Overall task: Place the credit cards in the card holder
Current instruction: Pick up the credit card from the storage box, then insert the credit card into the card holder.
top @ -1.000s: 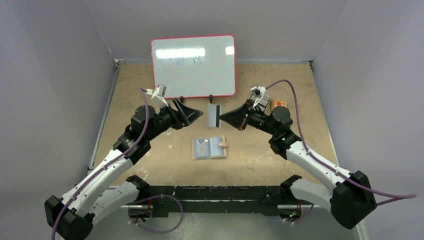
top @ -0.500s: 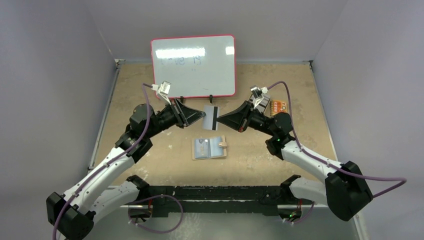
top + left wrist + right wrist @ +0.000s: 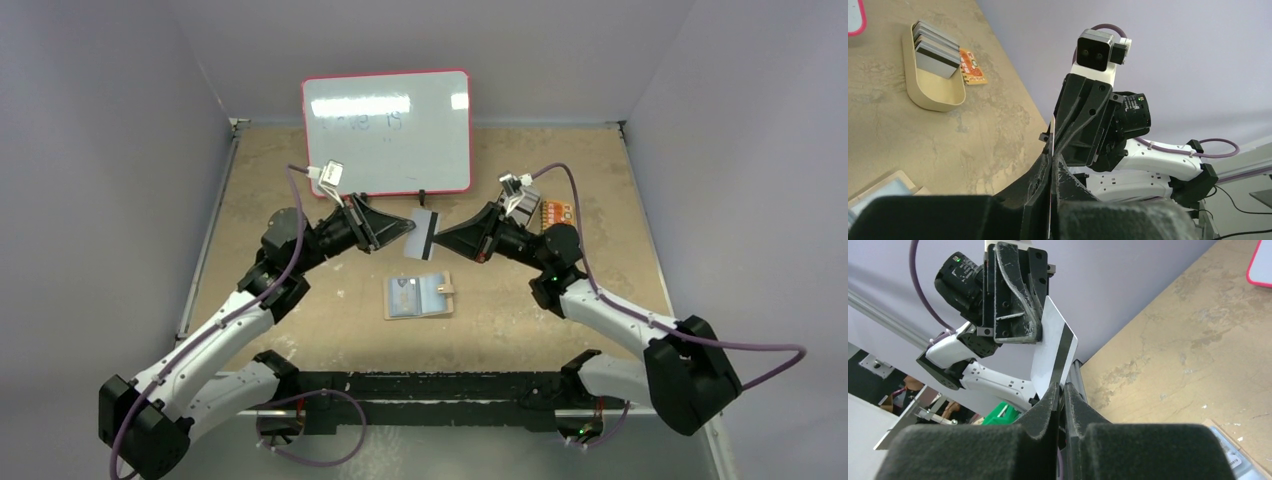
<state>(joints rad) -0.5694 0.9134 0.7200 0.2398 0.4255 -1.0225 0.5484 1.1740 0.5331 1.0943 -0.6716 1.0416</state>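
Stage: we judge a hand-over, partway through | credit card held in the air above the counter, left end effector and right end effector both clamped on it | card holder lies open below, filling unclear | left: we must insert this card; stacked cards wait in dish

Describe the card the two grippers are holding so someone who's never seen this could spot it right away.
From the red-framed whiteboard at the back, look just below its bottom edge, where the left gripper and right gripper meet tip to tip. The white card pinched between them has a black stripe and, unlike the cards standing in the tan dish, is held in mid-air.
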